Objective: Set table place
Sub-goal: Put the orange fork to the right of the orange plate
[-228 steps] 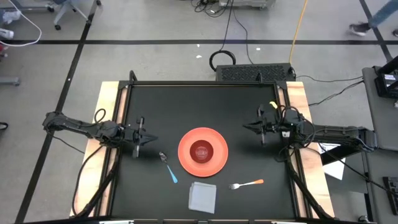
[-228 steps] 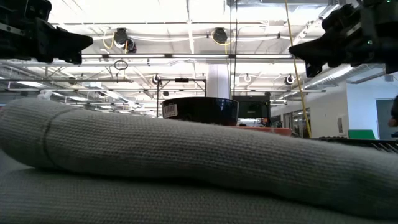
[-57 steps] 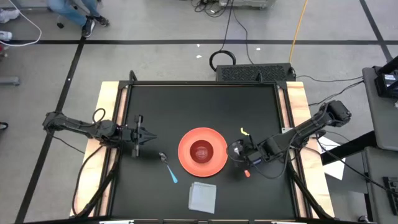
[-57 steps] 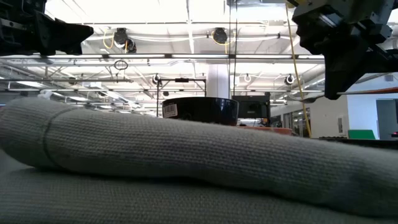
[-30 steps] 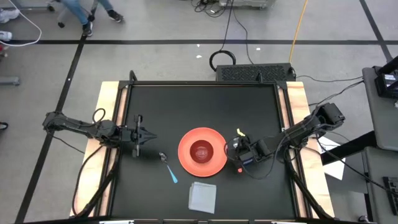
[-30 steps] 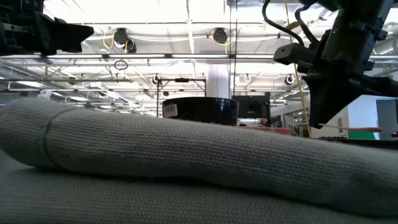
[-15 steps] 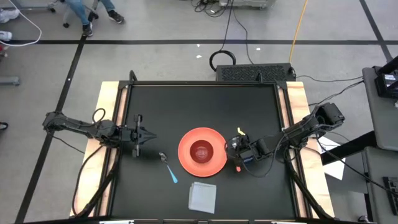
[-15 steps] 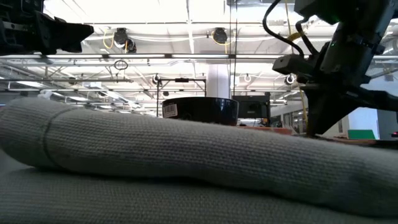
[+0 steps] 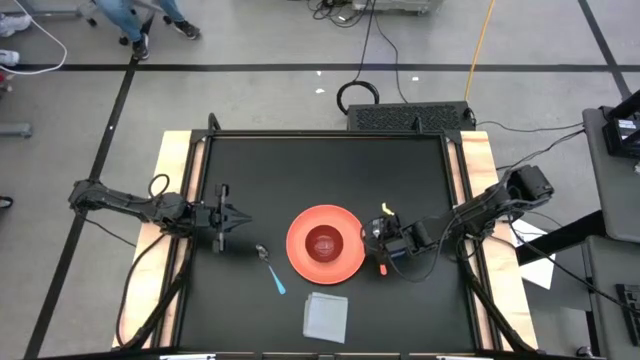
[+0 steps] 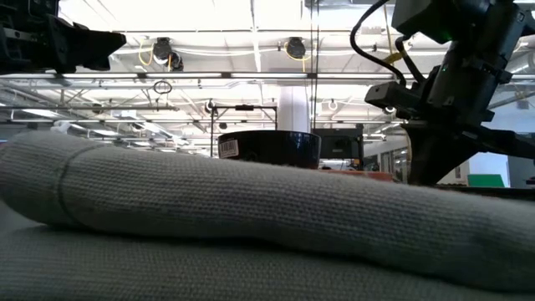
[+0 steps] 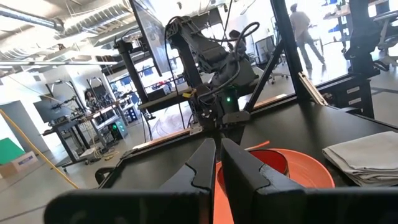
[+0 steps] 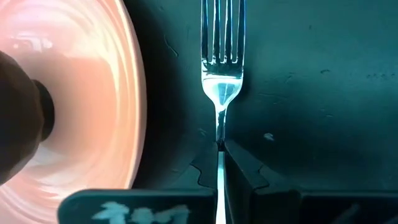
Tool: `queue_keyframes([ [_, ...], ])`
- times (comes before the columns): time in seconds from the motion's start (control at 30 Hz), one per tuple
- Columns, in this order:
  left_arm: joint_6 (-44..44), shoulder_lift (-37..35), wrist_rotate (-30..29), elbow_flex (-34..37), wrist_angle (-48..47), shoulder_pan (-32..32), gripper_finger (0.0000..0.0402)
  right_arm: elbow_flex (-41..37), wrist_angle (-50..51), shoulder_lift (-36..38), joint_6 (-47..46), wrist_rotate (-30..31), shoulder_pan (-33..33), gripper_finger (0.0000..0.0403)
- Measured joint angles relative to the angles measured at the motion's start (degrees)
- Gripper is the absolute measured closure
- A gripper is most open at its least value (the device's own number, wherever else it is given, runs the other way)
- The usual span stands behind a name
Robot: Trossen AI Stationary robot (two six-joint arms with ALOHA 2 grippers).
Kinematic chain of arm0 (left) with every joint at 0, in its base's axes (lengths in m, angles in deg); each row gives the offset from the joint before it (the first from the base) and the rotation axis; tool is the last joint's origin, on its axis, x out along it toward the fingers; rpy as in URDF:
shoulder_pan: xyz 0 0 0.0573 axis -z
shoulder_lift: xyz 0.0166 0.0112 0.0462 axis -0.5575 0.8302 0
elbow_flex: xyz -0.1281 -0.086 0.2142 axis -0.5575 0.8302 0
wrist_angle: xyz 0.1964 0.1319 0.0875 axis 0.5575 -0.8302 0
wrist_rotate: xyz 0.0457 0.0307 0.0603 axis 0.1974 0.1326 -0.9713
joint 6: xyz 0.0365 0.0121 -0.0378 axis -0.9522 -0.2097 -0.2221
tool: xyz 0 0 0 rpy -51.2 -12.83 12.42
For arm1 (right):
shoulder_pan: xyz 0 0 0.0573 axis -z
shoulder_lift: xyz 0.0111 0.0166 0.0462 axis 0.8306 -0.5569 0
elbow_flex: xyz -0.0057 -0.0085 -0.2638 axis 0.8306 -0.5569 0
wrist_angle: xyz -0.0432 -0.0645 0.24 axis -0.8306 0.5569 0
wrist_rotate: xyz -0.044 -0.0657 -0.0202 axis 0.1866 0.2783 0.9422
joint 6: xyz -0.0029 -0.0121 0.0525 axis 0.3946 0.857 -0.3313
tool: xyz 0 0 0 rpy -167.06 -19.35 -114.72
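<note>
An orange plate (image 9: pixel 325 243) with a dark bowl (image 9: pixel 323 242) on it sits at the middle of the black table (image 9: pixel 300 170). A blue-handled spoon (image 9: pixel 272 270) lies to its left and a grey folded napkin (image 9: pixel 326 315) lies near the front edge. My right gripper (image 9: pixel 384 246) is just right of the plate, shut on a fork (image 12: pixel 222 56) with an orange handle (image 9: pixel 381 268). My left gripper (image 9: pixel 236 218) is shut and empty at the table's left, above the top. My right gripper pinches the fork's thin neck (image 12: pixel 220 138), just behind the tines, between its two fingertips (image 12: pixel 239 163). The fingers come from above, pointing down. The fork lies level beside the plate's right rim, its orange handle toward the near edge. Whether it rests on the table, I cannot tell.
In the low view the napkin (image 10: pixel 209 226) fills the foreground and hides the table top; the bowl (image 10: pixel 269 146) shows over it. Wooden side strips (image 9: pixel 172 200) run along both table sides. Bare black top lies behind the plate and at the front right.
My right gripper has gone down beside the plate's right rim and a little toward the plate, staying shut on the fork. The fork's handle, seen level above the napkin a second ago in the low view, has sunk out of sight behind it.
</note>
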Motion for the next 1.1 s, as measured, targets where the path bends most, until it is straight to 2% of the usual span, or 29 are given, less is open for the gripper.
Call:
queue_keyframes([
  [0.17,0.03,0.02,0.0,0.0,0.02,-0.02,0.0369,0.0,0.11,-1.14,0.05,-1.53,0.0,0.0403],
  [1.1,2.22,0.0,-0.09,0.0,0.04,0.01,0.0369,0.02,-5.58,-1.89,6.14,-1.6,1.13,0.0386],
])
